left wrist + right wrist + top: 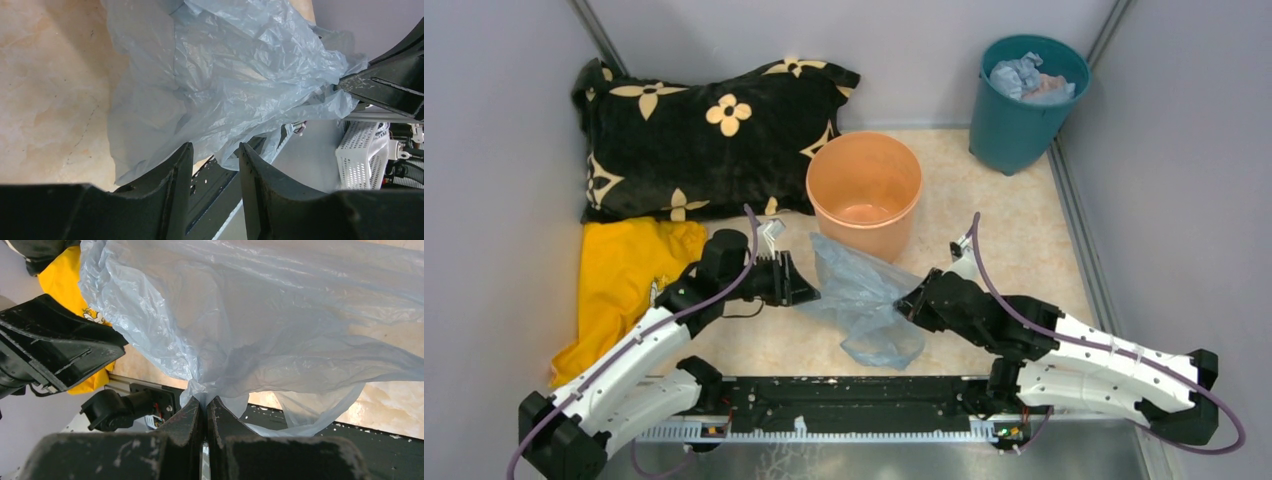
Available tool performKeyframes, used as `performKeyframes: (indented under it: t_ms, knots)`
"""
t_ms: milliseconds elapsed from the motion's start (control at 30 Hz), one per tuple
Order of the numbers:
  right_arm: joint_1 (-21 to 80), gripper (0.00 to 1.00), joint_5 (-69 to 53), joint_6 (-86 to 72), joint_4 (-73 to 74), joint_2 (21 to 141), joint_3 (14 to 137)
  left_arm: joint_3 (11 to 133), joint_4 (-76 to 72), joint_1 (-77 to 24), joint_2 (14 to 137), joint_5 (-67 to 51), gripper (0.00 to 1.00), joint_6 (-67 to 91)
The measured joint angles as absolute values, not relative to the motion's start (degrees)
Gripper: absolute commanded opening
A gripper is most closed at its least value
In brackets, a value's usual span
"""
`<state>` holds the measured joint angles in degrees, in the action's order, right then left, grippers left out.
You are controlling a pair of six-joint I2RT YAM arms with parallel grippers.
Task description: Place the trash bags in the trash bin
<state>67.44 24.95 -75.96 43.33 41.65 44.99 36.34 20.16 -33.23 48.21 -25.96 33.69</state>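
Note:
A pale blue see-through trash bag hangs crumpled between my two grippers, just in front of the peach-orange trash bin. My right gripper is shut on the bag's right edge, the film bunched between its fingertips in the right wrist view. My left gripper is open at the bag's left edge. In the left wrist view the bag lies just beyond my open gripper, with nothing between the jaws. The bin stands upright and looks empty.
A dark teal bucket with crumpled material inside stands at the back right. A black pillow with cream flowers lies at the back left. A yellow cloth lies at the left. Grey walls close both sides. A black rail runs along the near edge.

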Motion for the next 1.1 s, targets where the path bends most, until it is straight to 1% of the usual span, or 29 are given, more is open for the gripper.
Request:
performKeyframes:
  t_ms: [267, 333, 500, 533, 667, 767, 800, 867, 900, 933, 1000, 1100]
  knots:
    - [66.28, 0.0, 22.33, -74.7, 39.72, 44.07, 44.99, 33.5, 16.12, -33.23, 52.47, -28.03, 0.45, 32.77]
    - [65.69, 0.0, 21.67, -74.39, 38.87, 44.64, 44.99, 33.34, 16.14, -33.23, 53.15, -27.94, 0.43, 32.34]
    - [64.69, 0.0, 20.29, -73.41, 38.06, 45.28, 44.99, 33.93, 17.82, -33.23, 52.51, -25.34, 0.16, 30.79]
    - [64.6, 0.0, 20.14, -73.25, 38.06, 45.25, 44.99, 34.22, 18.44, -33.23, 52.18, -24.47, 0.13, 30.3]
    - [64.29, 0.0, 19.62, -72.97, 38.09, 45.06, 44.99, 35.59, 20.6, -33.23, 51.75, -21.32, 0.05, 29.21]
    - [64.23, 0.0, 19.44, -72.73, 38.15, 44.6, 44.99, 36.34, 22.35, -33.23, 51.64, -19.38, 0.02, 28.91]
    - [64.14, 0.0, 19.4, -72.6, 38.15, 44.34, 44.99, 36.71, 23.24, -33.23, 51.57, -18.52, 0.04, 28.91]
    - [63.96, 0.0, 19.35, -72.51, 38.17, 43.79, 44.99, 37.56, 24.77, -33.23, 51.16, -17.08, 0.33, 28.97]
    - [63.92, 0.0, 19.38, -72.47, 38.17, 43.51, 44.99, 38.3, 25.89, -33.23, 50.74, -16.38, 0.46, 28.99]
    - [63.92, 0.0, 19.35, -72.42, 38.17, 43.24, 44.99, 39.0, 26.61, -33.23, 50.35, -15.99, 0.55, 28.88]
    - [63.92, 0.0, 19.31, -72.38, 38.15, 43.0, 44.99, 40.56, 27.64, -33.23, 49.39, -15.7, 0.61, 28.99]
    - [63.92, 0.0, 19.07, -72.18, 38.11, 42.98, 44.99, 42.37, 28.29, -33.23, 48.34, -16.08, 0.62, 28.82]
